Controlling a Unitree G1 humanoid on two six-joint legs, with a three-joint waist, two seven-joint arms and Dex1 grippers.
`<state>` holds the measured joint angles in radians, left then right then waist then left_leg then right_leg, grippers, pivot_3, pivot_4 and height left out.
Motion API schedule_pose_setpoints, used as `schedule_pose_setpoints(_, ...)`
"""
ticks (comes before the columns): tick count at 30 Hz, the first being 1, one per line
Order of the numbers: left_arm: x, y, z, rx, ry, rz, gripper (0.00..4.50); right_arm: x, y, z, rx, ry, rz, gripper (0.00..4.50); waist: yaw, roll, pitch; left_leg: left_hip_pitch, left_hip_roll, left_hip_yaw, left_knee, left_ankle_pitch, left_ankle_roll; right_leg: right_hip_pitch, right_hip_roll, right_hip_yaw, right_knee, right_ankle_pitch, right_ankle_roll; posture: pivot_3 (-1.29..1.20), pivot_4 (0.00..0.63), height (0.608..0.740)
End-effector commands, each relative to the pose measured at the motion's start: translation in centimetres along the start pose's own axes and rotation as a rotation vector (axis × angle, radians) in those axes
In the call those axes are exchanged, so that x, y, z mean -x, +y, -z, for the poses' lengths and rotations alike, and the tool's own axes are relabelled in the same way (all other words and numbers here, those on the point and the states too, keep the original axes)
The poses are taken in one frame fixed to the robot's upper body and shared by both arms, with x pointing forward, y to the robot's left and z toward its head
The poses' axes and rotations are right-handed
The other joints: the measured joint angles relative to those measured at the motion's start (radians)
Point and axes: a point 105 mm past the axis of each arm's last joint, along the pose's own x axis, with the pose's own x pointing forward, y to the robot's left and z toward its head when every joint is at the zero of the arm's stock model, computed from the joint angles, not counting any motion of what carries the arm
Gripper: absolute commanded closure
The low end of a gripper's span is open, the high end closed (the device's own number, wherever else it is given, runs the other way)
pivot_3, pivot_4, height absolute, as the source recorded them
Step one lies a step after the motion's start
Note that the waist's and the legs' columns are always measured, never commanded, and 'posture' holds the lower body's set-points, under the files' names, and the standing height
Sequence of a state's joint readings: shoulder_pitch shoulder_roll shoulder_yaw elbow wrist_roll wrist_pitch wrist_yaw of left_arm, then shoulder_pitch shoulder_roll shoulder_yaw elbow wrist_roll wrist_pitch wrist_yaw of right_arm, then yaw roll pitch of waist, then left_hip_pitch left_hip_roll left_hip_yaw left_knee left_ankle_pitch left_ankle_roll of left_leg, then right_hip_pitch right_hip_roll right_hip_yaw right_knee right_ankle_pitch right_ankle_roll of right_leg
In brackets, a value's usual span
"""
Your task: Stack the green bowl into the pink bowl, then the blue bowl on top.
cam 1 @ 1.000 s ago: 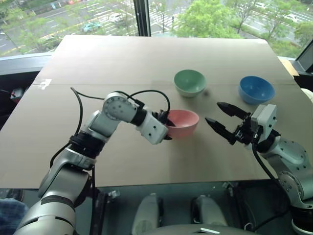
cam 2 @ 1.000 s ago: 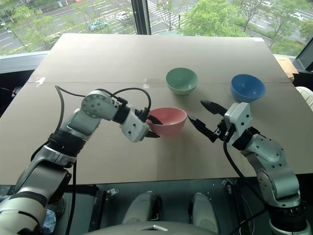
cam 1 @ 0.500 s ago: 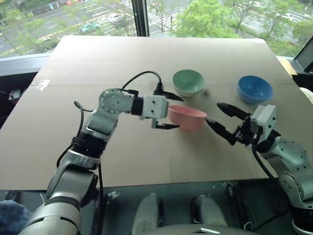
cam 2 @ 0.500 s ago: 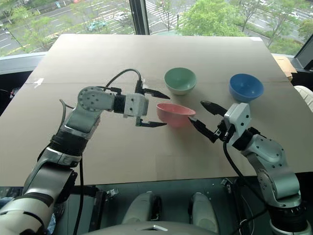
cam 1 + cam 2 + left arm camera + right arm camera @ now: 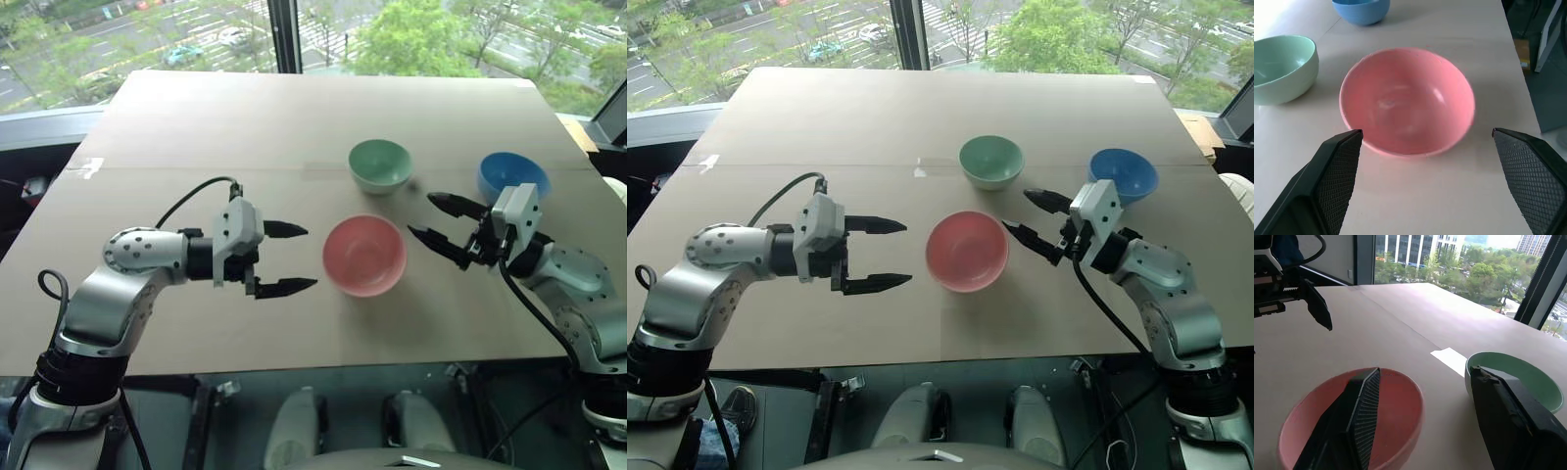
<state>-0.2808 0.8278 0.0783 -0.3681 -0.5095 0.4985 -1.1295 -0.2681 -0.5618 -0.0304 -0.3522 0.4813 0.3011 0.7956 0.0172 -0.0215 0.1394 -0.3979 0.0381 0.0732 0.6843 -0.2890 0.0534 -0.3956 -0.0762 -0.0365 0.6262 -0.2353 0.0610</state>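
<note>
The pink bowl (image 5: pixel 364 256) sits upright on the table's middle, with nothing in it. My left gripper (image 5: pixel 309 258) hovers just left of it, open, its fingers pointing at the bowl without touching. In the left wrist view the pink bowl (image 5: pixel 1406 100) lies beyond the spread fingertips (image 5: pixel 1347 147). The green bowl (image 5: pixel 380 164) stands behind the pink one. At the right, the blue bowl (image 5: pixel 512 178) is partly hidden by my right hand. My right gripper (image 5: pixel 421 215) is open and empty, just right of the pink bowl and pointing between it and the green bowl (image 5: pixel 1518 369).
The brown table (image 5: pixel 196 127) stretches wide to the left and back, with a white tape mark (image 5: pixel 90 166) near its left edge. Windows run behind the far edge. The near edge lies just below both arms.
My left gripper has let go of the pink bowl's rim, opened wide and drawn back to the left. The bowl now rests flat. My right gripper edged forward.
</note>
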Motion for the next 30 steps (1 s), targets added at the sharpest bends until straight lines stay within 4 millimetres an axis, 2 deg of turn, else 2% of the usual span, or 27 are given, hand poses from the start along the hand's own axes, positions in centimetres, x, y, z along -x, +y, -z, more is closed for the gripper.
schedule_pose_setpoints(1, 1.2, 0.1, -1.2, -0.012, -0.036, -0.091, 0.03, -0.4, -0.1, -0.7, 0.036, -0.029, -0.026, 1.44, -0.002, 0.0, 0.0, 0.0, 0.0, 0.0, 0.0, 0.0, 0.0, 0.0, 0.0, 0.0, 0.0, 0.0, 0.0, 0.0, 0.15, 0.738)
schedule_pose_setpoints(7, 3.1, -0.8, -4.0, 0.105, -0.22, -0.17, 0.03, -1.0, 0.1, -0.5, 0.075, -0.005, -0.071, 1.44, -0.005, 0.0, 0.0, 0.0, 0.0, 0.0, 0.0, 0.0, 0.0, 0.0, 0.0, 0.0, 0.0, 0.0, 0.0, 0.0, 0.15, 0.738)
schedule_pose_setpoints(11, 4.9, -1.6, -5.2, 0.185, -0.299, -0.2, 0.03, -2.3, -1.4, 1.5, 0.167, 0.149, -0.042, 1.44, -0.008, 0.0, 0.0, 0.001, 0.0, 0.001, 0.0, 0.0, 0.0, 0.0, -0.001, 0.0, 0.0, 0.0, 0.0, 0.0, 0.15, 0.738)
schedule_pose_setpoints(16, 7.1, -0.6, -3.4, 0.255, -0.277, -0.387, 0.03, -6.0, -3.8, 1.4, 0.263, 0.183, -0.004, 1.44, -0.023, 0.001, 0.001, 0.002, -0.001, 0.001, 0.0, 0.001, -0.001, 0.0, -0.001, 0.001, 0.001, 0.0, 0.0, 0.0, 0.15, 0.738)
schedule_pose_setpoints(22, 8.6, -0.2, -1.9, 0.258, -0.247, -0.515, 0.03, -10.2, -6.9, 1.4, 0.385, 0.259, 0.052, 1.44, -0.032, 0.001, 0.001, 0.001, -0.001, 0.0, -0.002, 0.001, -0.001, 0.0, -0.001, -0.001, 0.0, 0.0, 0.0, 0.0, 0.15, 0.738)
schedule_pose_setpoints(24, 8.9, 0.0, -1.8, 0.253, -0.248, -0.541, 0.03, -10.9, -7.5, 1.5, 0.399, 0.272, 0.063, 1.44, -0.031, 0.001, 0.001, 0.001, -0.001, 0.001, -0.003, 0.001, -0.001, -0.001, -0.001, 0.0, -0.001, 0.0, 0.0, 0.0, 0.15, 0.738)
schedule_pose_setpoints(30, 9.9, -0.1, -1.5, 0.228, -0.23, -0.592, 0.03, -13.1, -8.1, 3.8, 0.455, 0.41, 0.009, 1.44, -0.037, 0.002, 0.002, 0.001, -0.001, 0.001, -0.004, 0.001, -0.002, -0.001, -0.001, -0.001, -0.001, 0.0, 0.0, 0.0, 0.15, 0.738)
